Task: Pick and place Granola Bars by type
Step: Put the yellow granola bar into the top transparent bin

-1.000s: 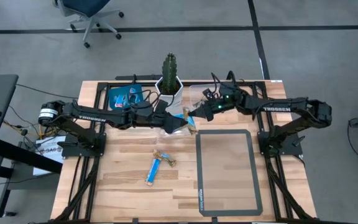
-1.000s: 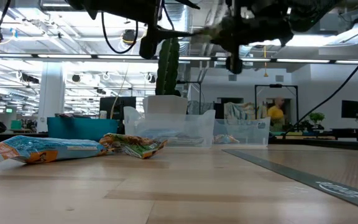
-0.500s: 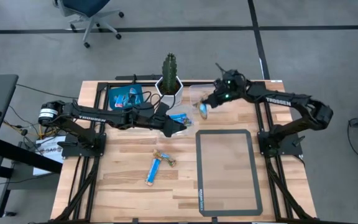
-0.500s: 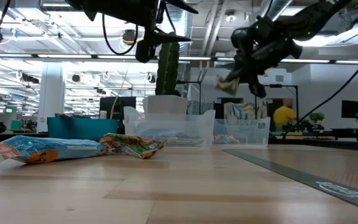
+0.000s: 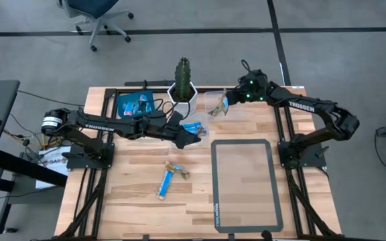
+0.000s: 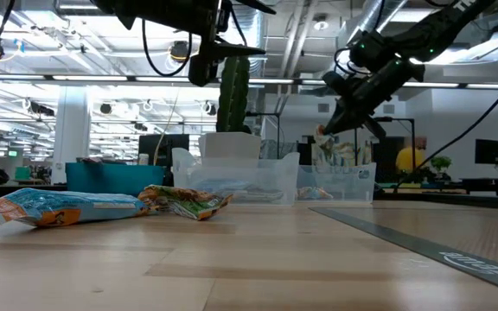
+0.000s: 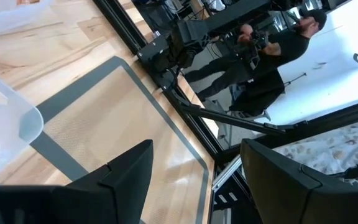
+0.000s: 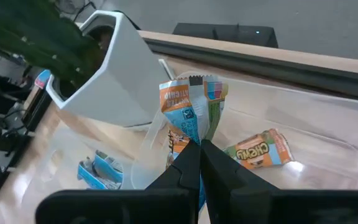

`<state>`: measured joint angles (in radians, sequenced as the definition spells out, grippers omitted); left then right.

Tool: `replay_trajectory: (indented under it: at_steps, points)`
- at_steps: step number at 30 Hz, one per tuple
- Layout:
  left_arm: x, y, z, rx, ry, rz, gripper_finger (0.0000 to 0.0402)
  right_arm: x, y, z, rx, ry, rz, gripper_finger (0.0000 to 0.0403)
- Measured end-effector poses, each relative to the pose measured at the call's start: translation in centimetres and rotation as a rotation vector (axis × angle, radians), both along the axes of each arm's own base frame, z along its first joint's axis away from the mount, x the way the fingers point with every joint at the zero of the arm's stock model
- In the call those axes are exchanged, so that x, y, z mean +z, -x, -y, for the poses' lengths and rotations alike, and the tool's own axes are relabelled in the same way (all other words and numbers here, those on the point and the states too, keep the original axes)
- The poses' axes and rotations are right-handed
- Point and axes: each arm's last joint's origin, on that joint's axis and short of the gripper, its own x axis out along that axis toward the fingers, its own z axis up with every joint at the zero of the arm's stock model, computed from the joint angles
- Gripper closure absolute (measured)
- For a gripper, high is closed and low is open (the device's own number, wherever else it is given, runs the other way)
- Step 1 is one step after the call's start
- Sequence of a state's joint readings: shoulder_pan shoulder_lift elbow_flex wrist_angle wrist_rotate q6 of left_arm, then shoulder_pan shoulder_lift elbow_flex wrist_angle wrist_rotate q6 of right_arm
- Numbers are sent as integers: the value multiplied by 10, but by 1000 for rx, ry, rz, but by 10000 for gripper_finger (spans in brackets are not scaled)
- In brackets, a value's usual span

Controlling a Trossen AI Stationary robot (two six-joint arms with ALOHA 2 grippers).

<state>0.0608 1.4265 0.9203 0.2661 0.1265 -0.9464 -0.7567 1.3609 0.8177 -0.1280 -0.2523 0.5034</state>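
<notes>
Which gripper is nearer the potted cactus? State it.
Left. The left gripper sits just in front of the cactus; the right gripper, holding a granola bar, is off to its side.

right gripper [image 6: 335, 121] above clear containers [image 6: 271, 177], bars [image 6: 102, 206] on table

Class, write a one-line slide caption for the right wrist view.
Right gripper holds a light blue granola bar above a clear container beside the white planter.

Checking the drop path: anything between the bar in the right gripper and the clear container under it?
Nothing. In the right wrist view the right gripper holds a light blue bar above the clear container; only air between, two bars already inside.
</notes>
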Motion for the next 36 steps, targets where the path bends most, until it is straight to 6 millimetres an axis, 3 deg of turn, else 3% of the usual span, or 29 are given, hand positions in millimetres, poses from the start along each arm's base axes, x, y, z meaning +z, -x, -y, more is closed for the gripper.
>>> replay_trajectory:
  at_steps: [6,14,20,28,36]
  points:
    - [0,0,0,-1,0,0,166,0,0,0,5,5,-1,389]
    - [-1,0,5,-14,9,-7,166,0,-1,-1,-2,-11,7,302]
    - [-9,2,13,-19,69,-108,166,0,-2,-3,10,-37,23,253]
    - [-27,12,40,-36,158,-329,166,2,-14,-16,115,-70,61,224]
    - [-46,32,79,40,214,-583,166,2,-31,-41,235,-87,65,229]
